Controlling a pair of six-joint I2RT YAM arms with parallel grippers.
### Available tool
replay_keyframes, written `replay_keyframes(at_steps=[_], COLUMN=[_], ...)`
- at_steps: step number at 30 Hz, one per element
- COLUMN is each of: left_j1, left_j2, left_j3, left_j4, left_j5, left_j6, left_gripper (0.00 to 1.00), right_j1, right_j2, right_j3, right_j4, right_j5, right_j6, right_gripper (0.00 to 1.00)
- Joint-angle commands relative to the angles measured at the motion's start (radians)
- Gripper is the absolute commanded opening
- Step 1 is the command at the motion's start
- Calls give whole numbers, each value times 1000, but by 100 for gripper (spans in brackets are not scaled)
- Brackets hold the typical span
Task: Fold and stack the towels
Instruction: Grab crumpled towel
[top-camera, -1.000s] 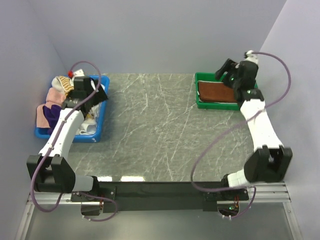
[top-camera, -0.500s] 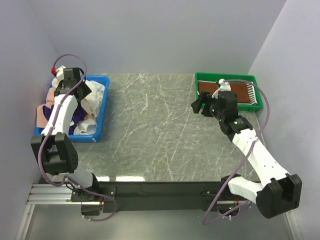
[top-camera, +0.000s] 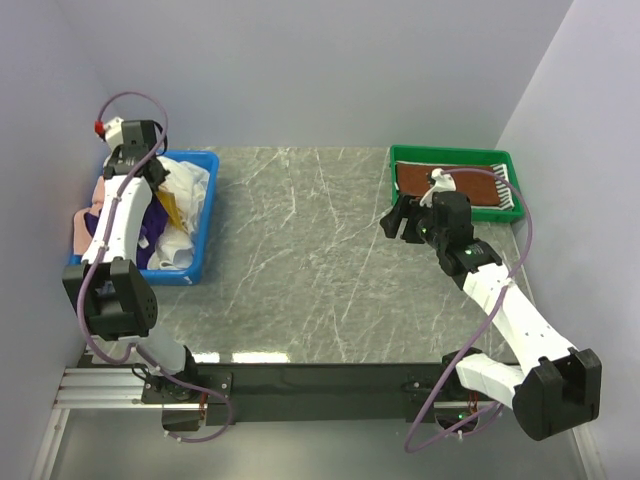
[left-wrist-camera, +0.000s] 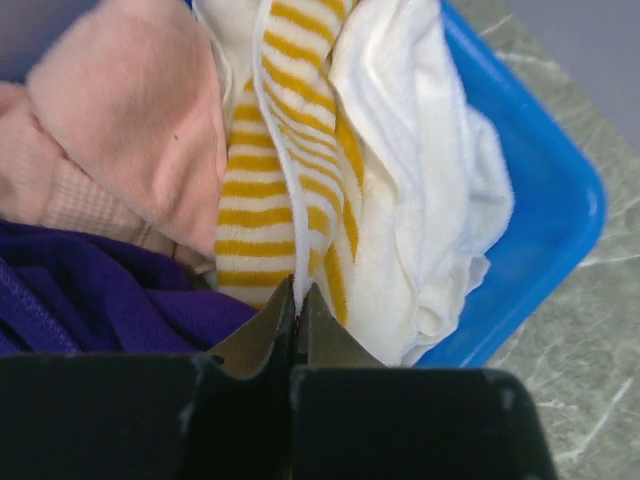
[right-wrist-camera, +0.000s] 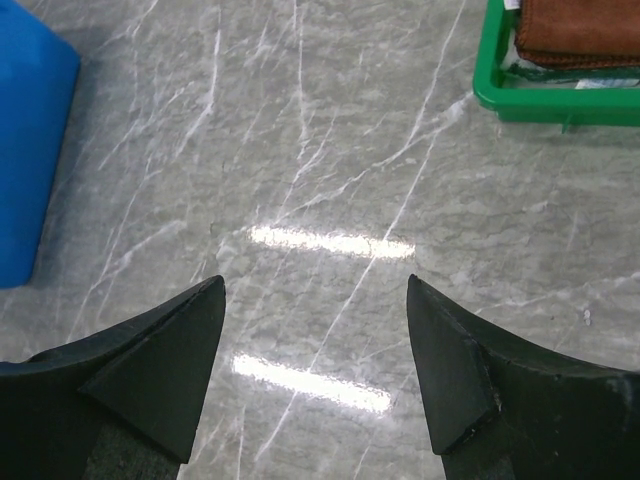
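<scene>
Several loose towels fill the blue bin (top-camera: 203, 222) at the left: a yellow-white striped towel (left-wrist-camera: 260, 190), a white towel (left-wrist-camera: 420, 170), a pink towel (left-wrist-camera: 130, 120) and a purple towel (left-wrist-camera: 110, 300). My left gripper (left-wrist-camera: 297, 285) reaches down into the bin (left-wrist-camera: 545, 200) and is shut on a white edge of the yellow-white striped towel (top-camera: 168, 208). A folded brown towel (top-camera: 468, 182) lies in the green tray (top-camera: 450, 152) at the back right. My right gripper (right-wrist-camera: 315, 285) hangs open over bare table, left of the tray, holding nothing.
The marble table top (top-camera: 300, 260) stretches between bin and tray. In the right wrist view the green tray (right-wrist-camera: 540, 105) with the brown towel (right-wrist-camera: 580, 30) sits at the upper right, the blue bin (right-wrist-camera: 30, 150) at the left edge. Walls stand close on the left, back and right.
My left gripper has moved to the bin's far end and shut on the striped towel's edge. The right arm left the green tray and swung out over the table.
</scene>
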Motion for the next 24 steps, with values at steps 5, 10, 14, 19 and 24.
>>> replay_keyframes(at_steps=[5, 10, 14, 19, 24], left_j1=[2, 2, 2, 82, 119], left_j2=[9, -5, -69, -173, -206], left_j3=[283, 315, 135, -261, -236], left_j4=[-47, -35, -32, 112, 120], left_j5=[-77, -17, 7, 108, 158], left_j6=[68, 59, 6, -62, -42], left_gripper=[5, 6, 9, 42, 67], right_j1=[3, 3, 3, 3, 3], right_j2=[-25, -13, 9, 10, 39], right_j3=[2, -7, -4, -13, -5], right_j4=[44, 51, 48, 48, 60], right_j5=[-43, -48, -60, -57, -107], right_j6=[-29, -30, -30, -39, -35], right_gripper=[79, 79, 79, 79, 79])
